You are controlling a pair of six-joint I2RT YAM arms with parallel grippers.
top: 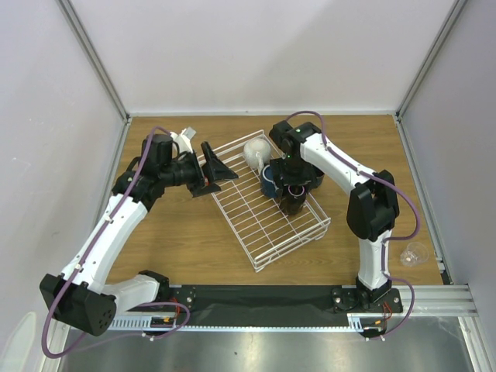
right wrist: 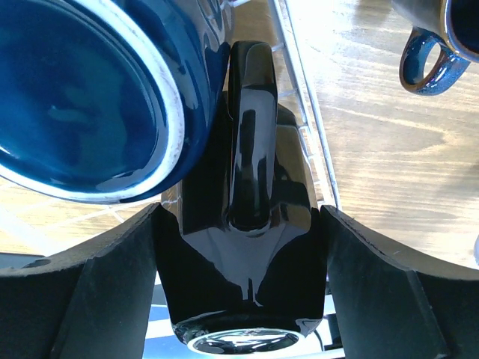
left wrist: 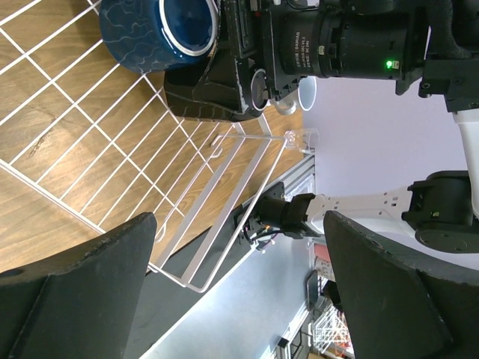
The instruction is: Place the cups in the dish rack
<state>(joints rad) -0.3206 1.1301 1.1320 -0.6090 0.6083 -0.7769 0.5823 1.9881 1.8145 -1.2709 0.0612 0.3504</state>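
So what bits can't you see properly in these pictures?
Top view: the black mug is mostly hidden under the right gripper.
Right wrist view: a blue-handled mug is cut off by the top edge.
Top view: the clear thing far right is too small to name.

A robotics lab test cell: plain pale panel walls point(top: 256, 46) on aluminium posts point(top: 94, 58) box in a wooden table point(top: 194, 236) at upper frame; a black mounting rail point(top: 256, 296) runs along the bottom.
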